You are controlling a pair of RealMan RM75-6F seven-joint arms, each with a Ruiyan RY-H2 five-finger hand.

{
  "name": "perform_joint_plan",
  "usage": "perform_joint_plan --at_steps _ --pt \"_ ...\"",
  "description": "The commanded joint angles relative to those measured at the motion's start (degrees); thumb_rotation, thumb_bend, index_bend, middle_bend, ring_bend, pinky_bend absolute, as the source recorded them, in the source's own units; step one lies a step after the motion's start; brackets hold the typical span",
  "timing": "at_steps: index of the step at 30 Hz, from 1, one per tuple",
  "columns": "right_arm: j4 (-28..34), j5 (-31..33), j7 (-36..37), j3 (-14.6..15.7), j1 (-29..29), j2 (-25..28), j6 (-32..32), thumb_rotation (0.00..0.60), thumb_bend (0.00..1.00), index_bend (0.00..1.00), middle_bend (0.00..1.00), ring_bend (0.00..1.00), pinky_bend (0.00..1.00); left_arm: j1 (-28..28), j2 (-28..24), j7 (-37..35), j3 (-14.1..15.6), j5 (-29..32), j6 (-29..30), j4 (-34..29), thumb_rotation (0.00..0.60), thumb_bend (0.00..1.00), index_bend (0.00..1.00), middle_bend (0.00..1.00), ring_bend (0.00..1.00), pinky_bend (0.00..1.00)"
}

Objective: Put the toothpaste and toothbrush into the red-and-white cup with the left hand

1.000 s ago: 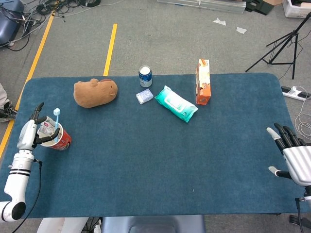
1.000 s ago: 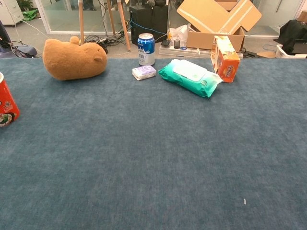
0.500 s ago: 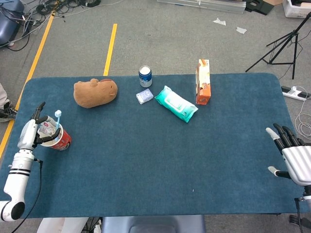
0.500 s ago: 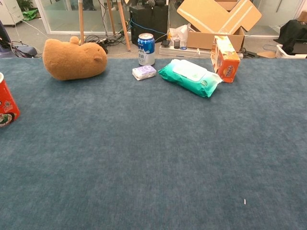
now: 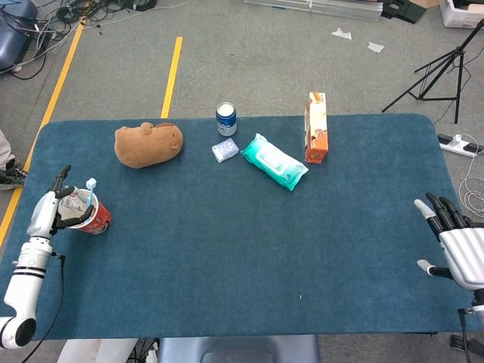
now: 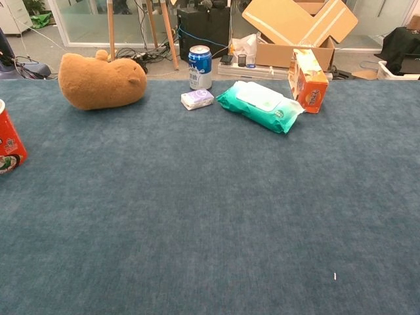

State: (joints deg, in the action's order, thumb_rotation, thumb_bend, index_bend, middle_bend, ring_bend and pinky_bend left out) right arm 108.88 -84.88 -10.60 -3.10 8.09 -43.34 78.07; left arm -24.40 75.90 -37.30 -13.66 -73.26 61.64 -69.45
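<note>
Looking down from my head camera, I start at the left edge of the tabletop (image 5: 227, 249), a blue cloth surface. My left hand (image 5: 50, 212) sits there just beside the cup (image 5: 91, 218), on its left side, fingers about half open; whether they hold the cup, or a fingertip touches the rim, I cannot tell. The cup stands upright near the left edge. A toothbrush (image 5: 90, 190) sticks up out of it, head uppermost. A pale shape beside it inside the cup looks like the toothpaste (image 5: 72, 203), though it is too small to be sure.

Judging from this, both items are in the cup and the step in hand is letting go and backing off. To do it well, I would open my fingers wide, draw the hand out toward the left edge and not across the rim, and move slowly so nothing catches the toothbrush or tips the cup.

Moving right along the far edge: a brown plush toy (image 5: 148, 144), a blue can (image 5: 226, 119) with a small packet (image 5: 224, 150) in front of it, a green wipes pack (image 5: 274, 161), and an orange carton (image 5: 316, 128) standing upright.

At the right edge, my right hand (image 5: 456, 245) is well apart from everything, fingers spread and empty.
</note>
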Motion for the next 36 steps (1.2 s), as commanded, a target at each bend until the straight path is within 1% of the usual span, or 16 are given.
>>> perform_joint_plan --at_steps 1,4,8,14,28,36 --pt "0.03 -0.01 -0.06 0.01 0.03 -0.06 -0.03 0.6 0.0 0.0 0.0 0.0 0.32 0.03 0.0 -0.25 0.12 -0.24 0.08 0.1 0.6 0.33 0.63 0.0 0.0 0.0" --pt "0.02 -0.03 -0.12 0.02 0.06 -0.11 -0.07 0.6 0.0 0.0 0.0 0.0 0.32 0.05 -0.05 -0.43 0.18 -0.36 0.07 0.14 0.6 0.33 0.6 0.0 0.0 0.0" --pt "-0.02 -0.08 -0.13 0.05 0.06 -0.16 -0.06 0.6 0.0 0.0 0.0 0.0 0.32 0.08 -0.17 -0.71 0.28 -0.45 -0.07 0.12 0.6 0.33 0.54 0.0 0.0 0.0" --pt "-0.13 -0.09 0.0 0.08 0.02 -0.22 0.0 0.6 0.0 0.0 0.0 0.0 0.32 0.01 -0.14 -0.39 0.29 -0.25 -0.29 0.13 0.6 0.33 0.5 0.0 0.0 0.0" --pt "-0.33 -0.09 0.16 0.12 0.08 -0.31 -0.13 0.6 0.0 0.0 0.0 0.0 0.32 0.08 -0.54 0.11 0.07 -0.06 -0.08 -1.06 0.6 0.33 0.49 0.0 0.0 0.0" --pt "0.0 -0.37 0.1 0.11 0.01 -0.03 0.16 0.6 0.0 0.0 0.0 0.0 0.32 0.53 -2.75 2.77 0.32 -1.5 1.99 -7.1 0.6 0.33 0.49 0.0 0.0 0.0"
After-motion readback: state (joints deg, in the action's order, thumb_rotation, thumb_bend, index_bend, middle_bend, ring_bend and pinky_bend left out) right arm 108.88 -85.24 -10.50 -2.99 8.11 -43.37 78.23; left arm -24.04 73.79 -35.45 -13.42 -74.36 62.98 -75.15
